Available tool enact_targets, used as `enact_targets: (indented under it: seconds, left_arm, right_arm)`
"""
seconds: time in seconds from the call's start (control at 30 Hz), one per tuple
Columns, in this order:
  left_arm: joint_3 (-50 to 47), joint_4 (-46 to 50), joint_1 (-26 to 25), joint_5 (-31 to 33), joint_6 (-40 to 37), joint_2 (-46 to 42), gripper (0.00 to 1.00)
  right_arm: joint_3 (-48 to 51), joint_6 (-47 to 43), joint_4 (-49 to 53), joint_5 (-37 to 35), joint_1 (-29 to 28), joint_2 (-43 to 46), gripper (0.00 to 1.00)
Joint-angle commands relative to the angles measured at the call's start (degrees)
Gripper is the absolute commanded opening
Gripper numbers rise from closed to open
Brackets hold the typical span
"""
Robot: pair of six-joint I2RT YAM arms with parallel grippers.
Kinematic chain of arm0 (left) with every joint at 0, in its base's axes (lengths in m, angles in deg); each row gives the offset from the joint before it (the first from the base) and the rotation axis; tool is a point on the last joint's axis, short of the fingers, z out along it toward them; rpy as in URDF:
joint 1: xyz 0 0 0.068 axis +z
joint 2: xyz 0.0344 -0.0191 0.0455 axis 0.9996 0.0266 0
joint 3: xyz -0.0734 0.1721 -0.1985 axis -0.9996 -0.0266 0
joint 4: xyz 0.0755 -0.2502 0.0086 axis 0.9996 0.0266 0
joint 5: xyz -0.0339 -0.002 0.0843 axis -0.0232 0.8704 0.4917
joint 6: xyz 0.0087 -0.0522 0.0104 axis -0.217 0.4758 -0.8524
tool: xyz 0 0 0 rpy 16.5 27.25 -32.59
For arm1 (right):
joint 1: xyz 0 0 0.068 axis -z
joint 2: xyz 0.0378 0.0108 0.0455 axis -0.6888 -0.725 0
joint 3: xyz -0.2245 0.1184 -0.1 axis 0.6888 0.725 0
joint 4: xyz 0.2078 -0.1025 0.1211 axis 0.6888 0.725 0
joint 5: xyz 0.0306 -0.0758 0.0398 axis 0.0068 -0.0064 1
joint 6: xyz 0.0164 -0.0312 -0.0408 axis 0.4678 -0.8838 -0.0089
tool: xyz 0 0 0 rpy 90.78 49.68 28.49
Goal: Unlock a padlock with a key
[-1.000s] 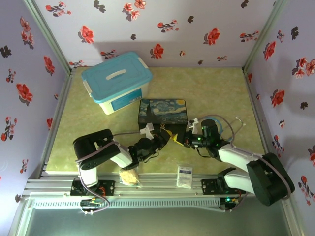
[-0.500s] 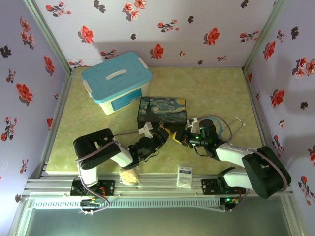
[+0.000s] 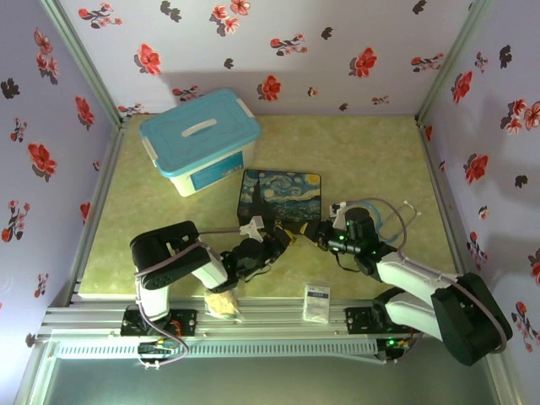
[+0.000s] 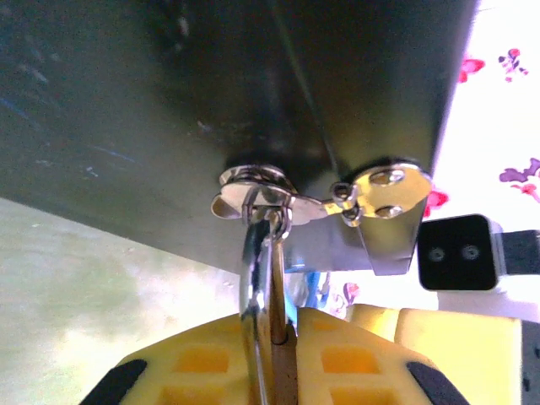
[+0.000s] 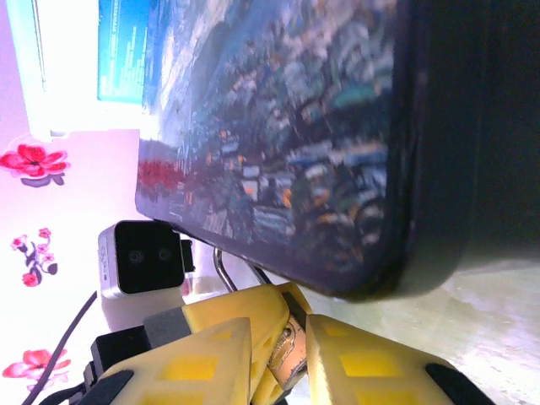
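Observation:
The brass padlock (image 4: 283,370) hangs by its silver shackle (image 4: 257,270) from the ring of the hasp (image 4: 384,190) on the painted tin box (image 3: 280,192). My left gripper (image 4: 283,325) is shut on the padlock's body, at the box's front edge (image 3: 283,236). In the right wrist view the padlock's lower end (image 5: 296,359) shows with the small key (image 5: 281,347) against it. My right gripper (image 5: 280,337) straddles that end, its yellow fingers a little apart. I cannot tell whether they touch the key. The two grippers meet tip to tip in front of the box (image 3: 314,234).
A white tub with a blue lid (image 3: 201,139) stands at the back left. A small white packet (image 3: 316,302) and a yellowish bag (image 3: 222,304) lie near the front rail. Flowered walls close in three sides.
The right gripper's fingers have parted slightly from a tight pinch. The right arm shifted a little to the right and toward the front, and the tin box turned slightly.

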Motion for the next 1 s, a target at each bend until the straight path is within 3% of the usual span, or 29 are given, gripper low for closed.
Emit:
enact_targets:
  seconds: [0.0, 0.1, 0.2, 0.37, 0.63, 0.77, 0.97]
  left_arm:
    - [-0.02, -2.97, -0.40, -0.70, -2.53, 0.15, 0.00]
    - [-0.76, -2.93, 0.10, -0.18, -2.18, 1.23, 0.00]
    - [-1.04, -2.88, 0.38, -0.03, -1.86, 2.09, 0.00]
    - [-0.43, 2.80, 0.30, 0.17, -0.20, 2.31, 0.00]
    - [0.00, 7.60, -0.28, 0.17, 0.33, 1.69, 0.00]
    - [0.30, 10.57, -0.29, -0.08, -0.61, -0.33, 0.00]
    - [0.59, 13.05, -0.33, -1.09, -1.43, -1.32, 0.00]
  right_arm:
    - [-0.30, -4.61, 5.58, -3.48, 0.46, 1.09, 0.24]
    - [-1.54, -12.80, 11.72, -5.39, -0.43, 1.70, 0.21]
    - [-4.51, -20.84, 23.25, -12.57, -3.87, 3.36, 0.20]
    - [-4.75, -25.63, 27.51, -23.68, -10.44, 6.82, 0.19]
    - [-4.19, -32.47, 23.28, -35.39, -21.27, 4.33, 0.22]
    - [-6.63, -37.77, 22.30, -39.95, -26.12, 1.09, 0.33]
    - [-7.87, -40.28, 19.57, -42.49, -27.59, -4.21, 0.34]
